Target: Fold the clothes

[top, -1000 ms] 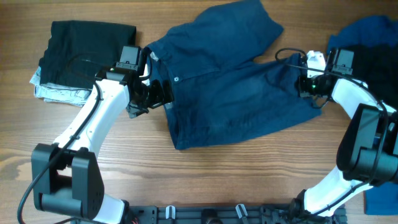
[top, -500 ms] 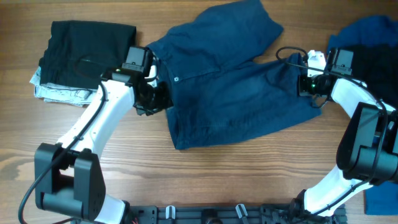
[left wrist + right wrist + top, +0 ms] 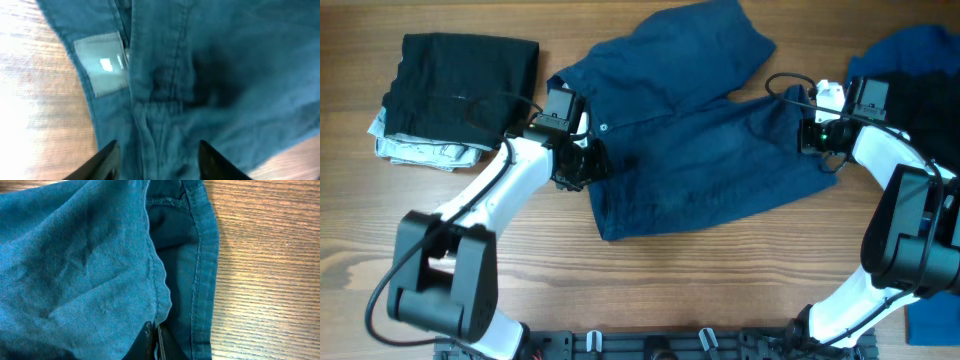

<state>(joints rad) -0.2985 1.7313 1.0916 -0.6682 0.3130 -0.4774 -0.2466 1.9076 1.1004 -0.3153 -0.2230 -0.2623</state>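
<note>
Hanging over the waist end of the navy trousers (image 3: 690,150), the left gripper (image 3: 157,150) has its two dark fingers apart. The fly seam runs between them and nothing is clamped. Whether the tips touch the cloth cannot be told. A pale label (image 3: 102,62) lies just at 11 o'clock of that gripper in the left wrist view. From overhead, a small button (image 3: 605,127) shows at 12 o'clock of the gripper.

The right gripper (image 3: 154,341) has its fingers pressed together on a fold of the same trousers, just beside the stitched hem (image 3: 200,265) at the end of one leg.

The trousers lie spread flat at the centre of the table (image 3: 720,290). The waist is toward 9 o'clock, one leg reaches to 3 o'clock, and the other angles up toward 12 o'clock.

At 10 o'clock a folded black garment (image 3: 460,65) rests on a pale patterned garment (image 3: 410,150). At 2 o'clock a royal blue garment (image 3: 910,50) lies bunched at the table's edge.
</note>
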